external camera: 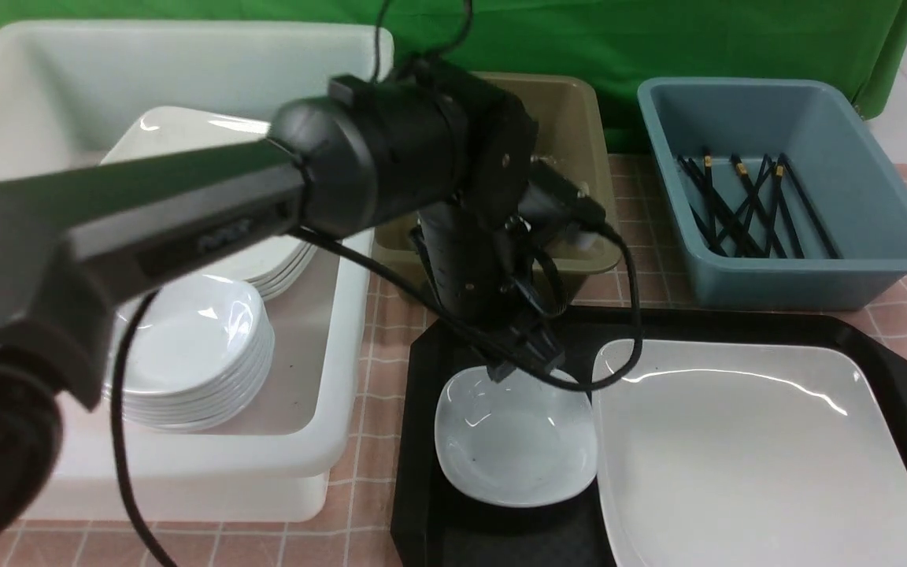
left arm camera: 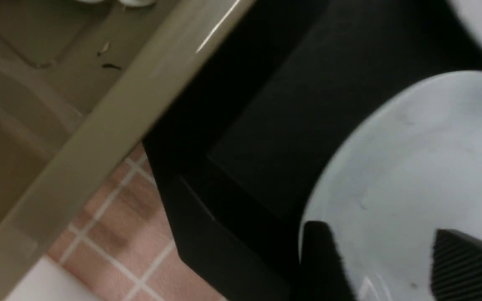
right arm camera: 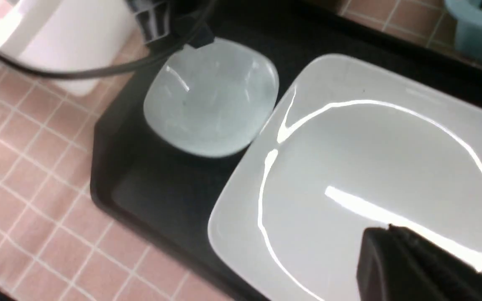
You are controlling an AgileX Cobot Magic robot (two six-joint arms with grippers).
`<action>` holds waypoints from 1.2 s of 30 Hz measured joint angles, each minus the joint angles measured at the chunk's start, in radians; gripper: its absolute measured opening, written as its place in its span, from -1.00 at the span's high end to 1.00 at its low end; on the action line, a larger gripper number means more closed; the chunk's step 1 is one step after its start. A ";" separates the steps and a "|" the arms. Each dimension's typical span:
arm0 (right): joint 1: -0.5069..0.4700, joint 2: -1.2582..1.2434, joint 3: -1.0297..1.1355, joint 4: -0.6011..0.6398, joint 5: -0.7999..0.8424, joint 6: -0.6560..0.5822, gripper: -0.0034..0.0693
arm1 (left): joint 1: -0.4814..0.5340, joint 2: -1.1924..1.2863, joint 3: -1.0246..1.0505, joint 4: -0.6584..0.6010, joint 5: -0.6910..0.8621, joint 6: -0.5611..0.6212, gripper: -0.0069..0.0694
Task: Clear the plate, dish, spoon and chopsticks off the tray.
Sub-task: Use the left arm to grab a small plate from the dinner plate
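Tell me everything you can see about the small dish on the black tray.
The small dish is a pale bluish-white, glossy rounded square, shallow with gently raised sides; it looks like ceramic or melamine. It sits upright and empty, with bright reflections and a tiny dark speck inside. It lies toward the left side of the black tray, right beside the large white plate, their rims meeting or nearly so. The left gripper's open fingers are over its far edge; whether they touch it is unclear.
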 joint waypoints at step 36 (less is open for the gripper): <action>0.000 -0.006 0.017 0.073 -0.012 -0.016 0.82 | 0.006 0.089 -0.014 -0.018 0.042 -0.019 0.43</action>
